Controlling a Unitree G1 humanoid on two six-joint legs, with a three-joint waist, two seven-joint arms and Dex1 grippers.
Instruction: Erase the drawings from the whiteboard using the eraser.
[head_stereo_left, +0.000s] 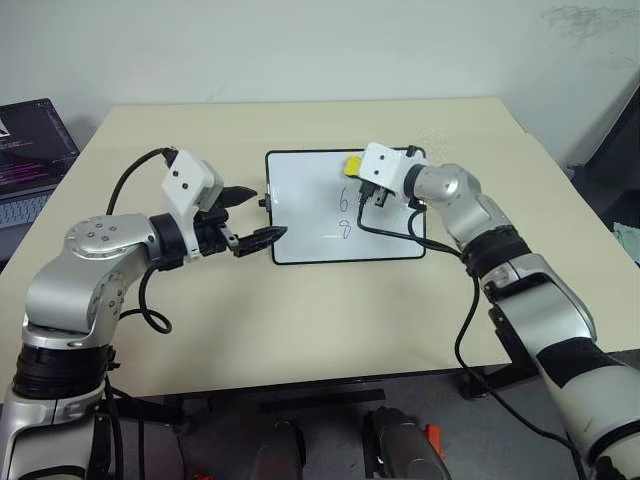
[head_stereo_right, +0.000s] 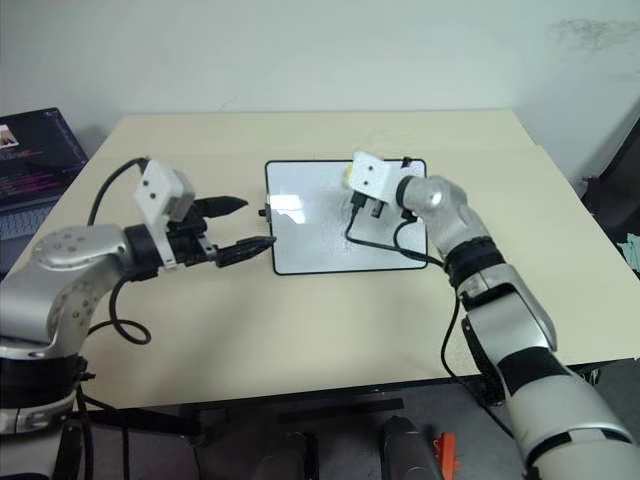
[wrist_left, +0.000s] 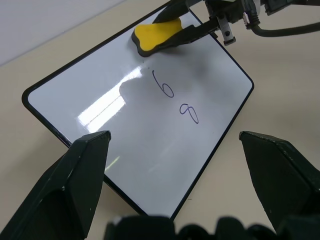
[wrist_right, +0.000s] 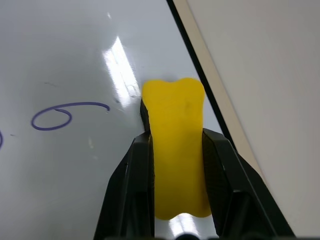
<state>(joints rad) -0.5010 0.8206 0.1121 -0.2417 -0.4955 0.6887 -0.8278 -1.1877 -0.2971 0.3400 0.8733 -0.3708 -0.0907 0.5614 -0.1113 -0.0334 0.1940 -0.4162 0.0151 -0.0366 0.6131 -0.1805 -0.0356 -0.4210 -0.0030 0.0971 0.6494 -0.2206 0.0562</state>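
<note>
Eraser (wrist_right: 177, 150) first: you are dealing with a small yellow block with a waisted, bone-like outline and a dark underside, and it looks light and probably a little soft, so a firm pinch across its narrow middle is likely all it needs. That is where the right gripper (wrist_right: 176, 145) is holding it now, one black finger on each flank, the far end of the block sticking out past the fingertips. The fingers are pressing in tight on the block, nothing spare between them.

You are working near the far edge of the board (head_stereo_left: 300, 215), which is propped at a slant on the table (head_stereo_left: 300, 320) with its black frame just beside the block. The board looks smooth and glossy, so it may slide under a hard stroke. The block appears to be resting on the white surface, though you cannot be sure how hard it is bearing down.

A 6 (wrist_left: 163, 86) and an 8 (wrist_left: 189, 113) are still showing, with a faint short line (head_stereo_left: 333, 236) beside the 8; the 6 is lying just beside the block.

Your left gripper (head_stereo_left: 247, 215) is hovering at the board's near-left edge with its fingers spread wide, holding nothing and not visibly touching the frame.
</note>
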